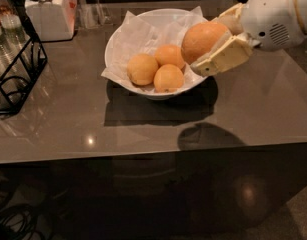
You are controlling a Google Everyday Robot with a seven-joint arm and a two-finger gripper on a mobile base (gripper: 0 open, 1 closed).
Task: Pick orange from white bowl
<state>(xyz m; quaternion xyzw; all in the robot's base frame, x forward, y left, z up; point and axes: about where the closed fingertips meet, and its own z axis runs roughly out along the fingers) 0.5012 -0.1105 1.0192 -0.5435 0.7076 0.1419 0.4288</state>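
- In the camera view, our gripper sits at the right edge of the white bowl. Its two fingers are clamped on the orange, one above and one beneath, so the round fruit cannot roll free.
- The orange hangs over the bowl's right rim, apart from the three smaller fruits nestled on the crinkled paper. We judge the pick nearly done.

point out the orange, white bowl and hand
large smooth round orange (198, 39), camera view, middle of its skin
wide shallow white bowl (113, 41), camera view, left rim
cream two-finger hand (208, 44), camera view, between fingertips gripping orange at bowl's right
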